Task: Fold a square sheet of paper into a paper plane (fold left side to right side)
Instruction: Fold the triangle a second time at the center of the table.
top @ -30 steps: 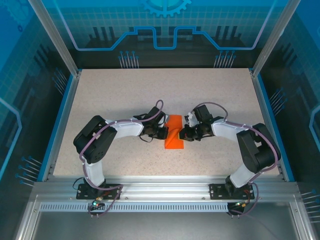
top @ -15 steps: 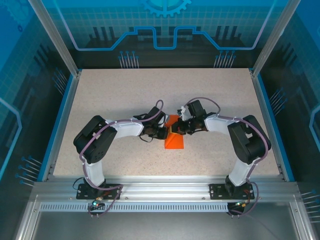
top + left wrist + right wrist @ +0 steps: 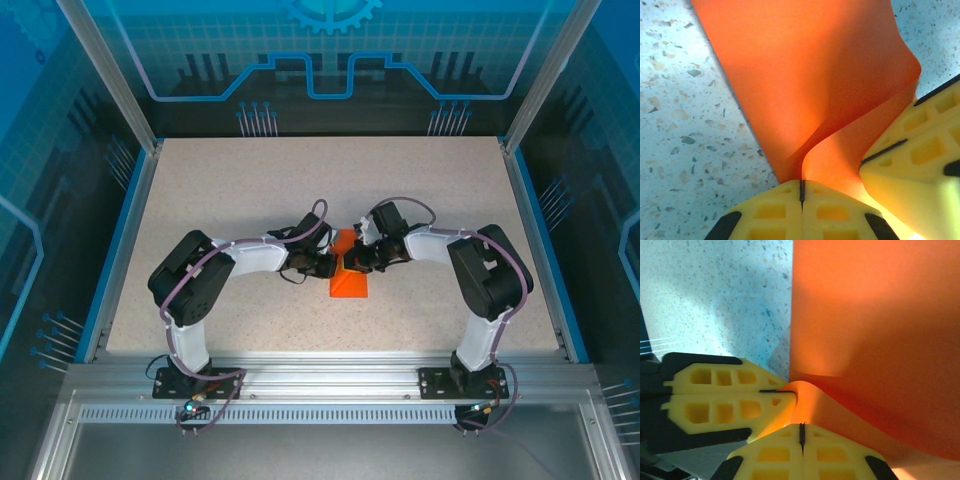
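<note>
Left gripper point(image 3: 801, 184) and right gripper point(image 3: 801, 427) meet tip to tip near the table's middle, arms bent inward with elbows out. Both jaws are closed, pinching the orange square sheet of paper point(image 3: 350, 285), which buckles up between them; its remainder lies on the speckled table point(image 3: 300, 190).

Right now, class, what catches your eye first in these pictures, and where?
The bright orange sheet of paper at the middle of the speckled table, bowed up rather than flat. The yellow left jaws and right jaws are both shut on it, tips nearly touching.
</note>
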Controlling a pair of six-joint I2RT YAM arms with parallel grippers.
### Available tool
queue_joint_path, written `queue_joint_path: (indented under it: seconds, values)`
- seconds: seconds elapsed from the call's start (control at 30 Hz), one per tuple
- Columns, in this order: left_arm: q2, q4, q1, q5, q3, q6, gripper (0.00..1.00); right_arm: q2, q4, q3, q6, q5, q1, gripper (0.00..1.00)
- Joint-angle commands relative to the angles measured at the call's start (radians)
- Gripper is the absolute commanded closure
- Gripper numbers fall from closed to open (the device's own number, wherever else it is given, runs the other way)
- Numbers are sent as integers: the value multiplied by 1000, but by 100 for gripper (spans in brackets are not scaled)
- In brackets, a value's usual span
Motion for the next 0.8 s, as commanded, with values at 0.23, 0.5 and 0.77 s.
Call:
queue_joint_path:
  seconds: [0.23,0.5,0.77]
  values:
    - [27,-50,9,-8,27,17,100,16,-78,22,-52,66,9,99]
    - [28,-60,9,-8,38,18,100,20,-102,19,-61,95,6,99]
    - [15,-75,9,-11,50,20,98,26,-119,5,-52,113,0,99]
